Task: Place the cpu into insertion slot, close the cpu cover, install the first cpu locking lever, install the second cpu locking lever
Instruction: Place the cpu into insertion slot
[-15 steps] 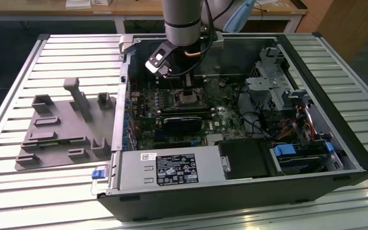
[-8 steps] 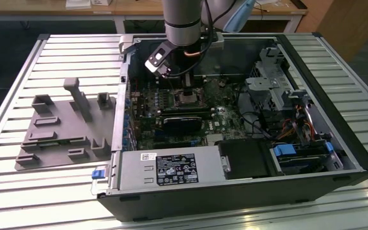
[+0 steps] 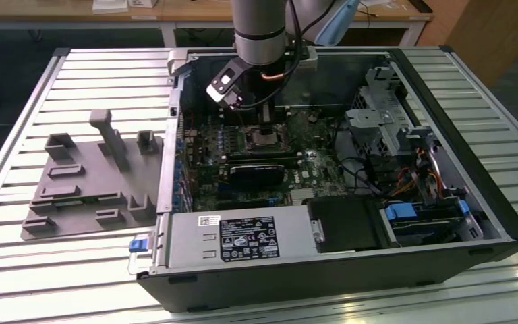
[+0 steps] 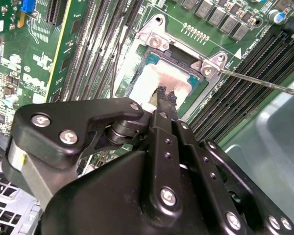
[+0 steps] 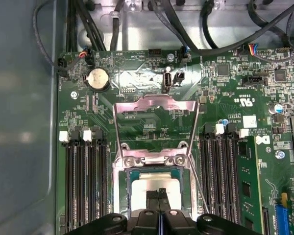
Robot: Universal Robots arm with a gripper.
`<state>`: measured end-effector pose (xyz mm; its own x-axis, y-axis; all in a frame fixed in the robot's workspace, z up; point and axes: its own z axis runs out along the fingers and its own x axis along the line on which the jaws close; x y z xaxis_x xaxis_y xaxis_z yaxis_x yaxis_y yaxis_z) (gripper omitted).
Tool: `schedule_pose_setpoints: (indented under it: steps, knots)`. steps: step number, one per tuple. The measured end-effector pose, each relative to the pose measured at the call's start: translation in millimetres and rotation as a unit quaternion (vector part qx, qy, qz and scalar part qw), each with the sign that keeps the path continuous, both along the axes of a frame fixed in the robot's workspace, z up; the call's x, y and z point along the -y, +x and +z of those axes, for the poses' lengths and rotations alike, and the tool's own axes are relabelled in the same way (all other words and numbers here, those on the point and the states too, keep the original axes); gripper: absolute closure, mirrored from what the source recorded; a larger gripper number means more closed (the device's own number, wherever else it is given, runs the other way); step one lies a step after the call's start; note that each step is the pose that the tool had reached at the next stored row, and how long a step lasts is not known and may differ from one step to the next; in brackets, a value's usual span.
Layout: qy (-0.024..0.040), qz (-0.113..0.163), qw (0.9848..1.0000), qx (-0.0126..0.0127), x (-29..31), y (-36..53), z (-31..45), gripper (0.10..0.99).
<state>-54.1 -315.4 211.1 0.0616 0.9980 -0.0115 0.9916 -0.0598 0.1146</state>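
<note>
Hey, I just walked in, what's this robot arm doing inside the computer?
The arm is reaching down into an open computer case that lies on a slatted table. Its gripper, fingers together, has its tips on or just above the cpu. The cpu lies flat in the insertion slot on the green motherboard. The cpu cover is swung up and open, and a thin locking lever beside the slot is unlatched.

A silver-grey cylindrical metal arm tube point(image 3: 261, 30) ends in a black band, with a pale blue joint cap point(image 3: 342, 19) and thin dark cables point(image 3: 301, 27) beside it. A black-and-white camera block point(image 3: 224, 86) sits at the wrist. The matte black pincer point(image 4: 162, 95) is built of flat link plates studded with round silver screws point(image 4: 167, 196).
</note>
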Motion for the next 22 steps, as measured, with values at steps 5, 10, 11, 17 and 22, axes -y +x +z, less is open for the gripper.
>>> schedule_pose_setpoints:
  steps: [5,10,11,17,22]
  knots:
    - [-0.0001,0.0,1.0,-0.0001,0.0,0.1,1.7,0.984]
    - [0.0,0.0,1.0,0.0,0.0,0.1,12.2,0.984]
    - [0.0,0.0,1.0,0.0,0.0,0.1,14.4,0.984]
    - [0.0,0.0,1.0,0.0,0.0,0.1,27.8,0.984]
    - [0.0,0.0,1.0,0.0,-0.1,0.1,38.5,0.984]
